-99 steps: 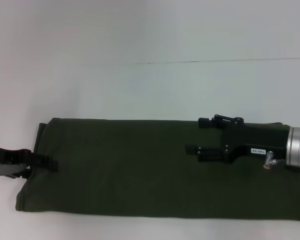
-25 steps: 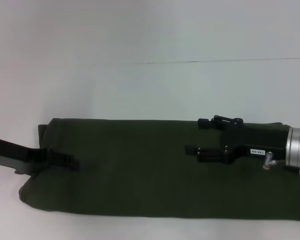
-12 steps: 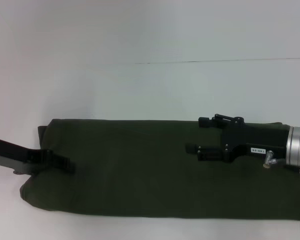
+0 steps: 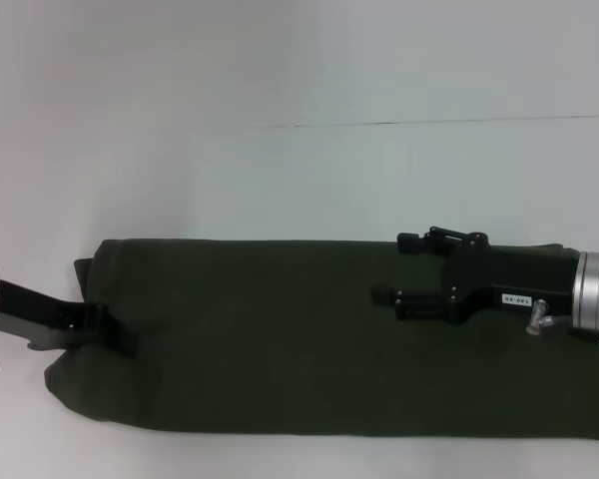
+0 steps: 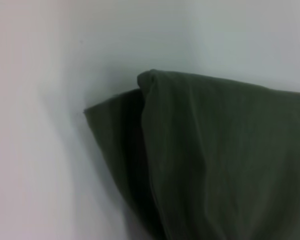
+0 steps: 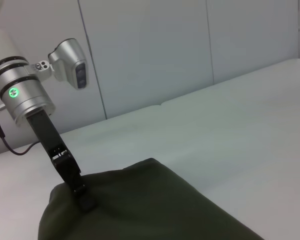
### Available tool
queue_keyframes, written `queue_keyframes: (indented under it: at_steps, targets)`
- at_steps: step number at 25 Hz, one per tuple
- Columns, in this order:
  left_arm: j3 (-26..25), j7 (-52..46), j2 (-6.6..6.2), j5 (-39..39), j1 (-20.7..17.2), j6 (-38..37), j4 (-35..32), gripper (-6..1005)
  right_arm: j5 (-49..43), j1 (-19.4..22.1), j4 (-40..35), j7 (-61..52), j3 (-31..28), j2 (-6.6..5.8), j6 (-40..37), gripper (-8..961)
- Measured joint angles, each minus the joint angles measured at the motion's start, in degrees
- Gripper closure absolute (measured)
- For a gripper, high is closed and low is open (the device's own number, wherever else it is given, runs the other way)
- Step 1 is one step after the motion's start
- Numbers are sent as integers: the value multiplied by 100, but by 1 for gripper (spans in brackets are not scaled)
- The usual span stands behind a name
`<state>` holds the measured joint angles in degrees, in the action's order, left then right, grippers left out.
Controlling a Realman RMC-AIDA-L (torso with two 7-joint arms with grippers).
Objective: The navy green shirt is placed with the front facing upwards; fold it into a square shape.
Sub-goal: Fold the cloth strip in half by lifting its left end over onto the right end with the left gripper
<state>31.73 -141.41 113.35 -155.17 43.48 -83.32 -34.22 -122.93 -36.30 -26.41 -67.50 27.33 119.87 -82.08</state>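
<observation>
Shirt (image 4: 280, 334) folded, long axis left-right; left gripper (image 4: 115, 334) fingers unclear; right gripper (image 4: 404, 274) fingers spread, empty.

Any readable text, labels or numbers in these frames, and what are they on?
Right pincer, over the navy green shirt: a small white label on its black body, print too small to read.
Shirt: no lettering or neck label shows.
Left pincer, at the shirt's left end: no markings visible.
</observation>
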Motion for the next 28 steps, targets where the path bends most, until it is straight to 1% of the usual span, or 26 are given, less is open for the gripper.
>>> queue_keyframes:
  at_steps: [1, 7, 10, 13, 16, 20, 26, 28]
  targets:
    - [-3, 0, 0, 12, 1, 0, -4, 691, 0, 0, -2, 0, 0, 0, -5, 22]
    - [-54, 14, -40, 33, -4, -27, -18, 847, -3, 0, -13, 0, 0, 0, -30, 23]
    - [-53, 12, -53, 19, -14, -66, -79, 873, -2, -2, -13, 0, -15, 0, -38, 23]
    - [-39, -1, -91, -20, -51, -125, -202, 873, -1, -7, -13, 0, -35, 0, -47, 22]
    - [-56, -20, -174, -52, -121, -218, -322, 874, 29, -1, -13, 0, -46, 0, -75, 22]
    - [-92, -94, -268, -136, -285, -420, -691, 874, 106, 11, -13, 0, -41, 0, -100, 22]
    - [-611, -113, -524, -735, -377, -754, -1220, 873, 152, 18, -13, 2, -34, -7, -113, 23]
    - [-684, -115, -613, -853, -404, -816, -1372, 873, 157, 15, -17, 7, -45, -8, -117, 23]
